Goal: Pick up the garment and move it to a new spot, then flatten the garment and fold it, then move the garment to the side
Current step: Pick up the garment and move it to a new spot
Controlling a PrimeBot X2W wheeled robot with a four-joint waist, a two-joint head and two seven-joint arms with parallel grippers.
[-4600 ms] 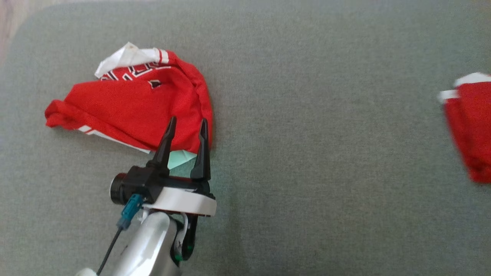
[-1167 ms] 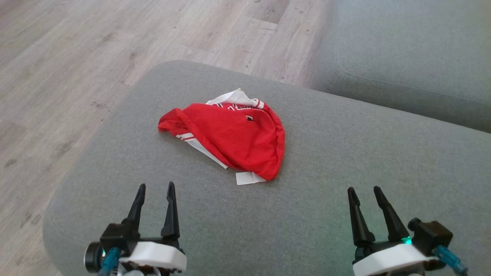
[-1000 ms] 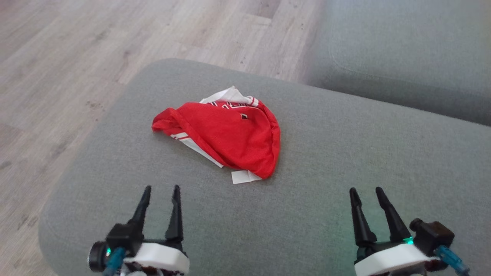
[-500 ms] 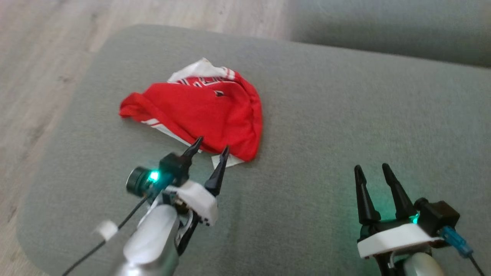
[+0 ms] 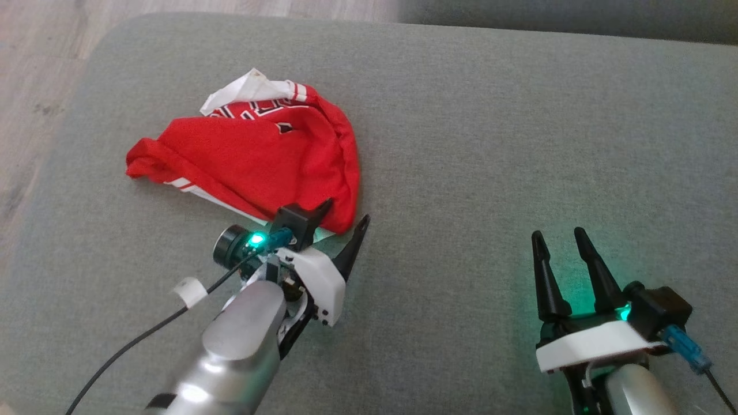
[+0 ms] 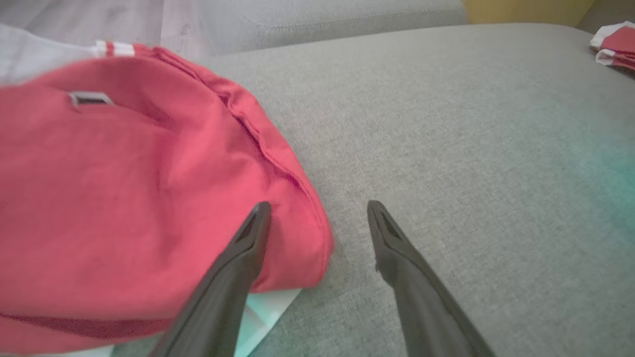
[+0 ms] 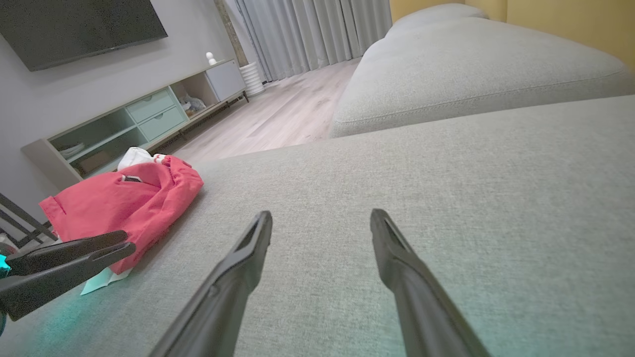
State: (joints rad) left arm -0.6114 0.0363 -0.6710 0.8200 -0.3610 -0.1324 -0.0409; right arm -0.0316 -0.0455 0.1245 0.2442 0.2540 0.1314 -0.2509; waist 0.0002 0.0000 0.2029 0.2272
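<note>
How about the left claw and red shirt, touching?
Cannot tell. Left wrist view: one finger of the left claw overlaps the red shirt, but neither contact nor gap shows.

Garment [image 5: 259, 167]: thin cloth, matt. Sofa cushion [image 5: 490, 144]: woven fabric, sl. rough. Floor [image 5: 34, 57]: wood, matt. Left forearm [image 5: 242, 340]: metal-looking, glossy, smooth.

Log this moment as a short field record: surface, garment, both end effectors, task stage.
surface: grey sofa cushion
garment: red garment with white trim, crumpled in a heap, not folded
left arm: left end effector open at the garment's near corner, one finger over red fabric, the other over bare cushion; nothing gripped
right arm: right end effector open, apart from the garment, over bare cushion
other: second red-and-white cloth lying further along the cushion
task stage: first pick-up not yet made
</note>
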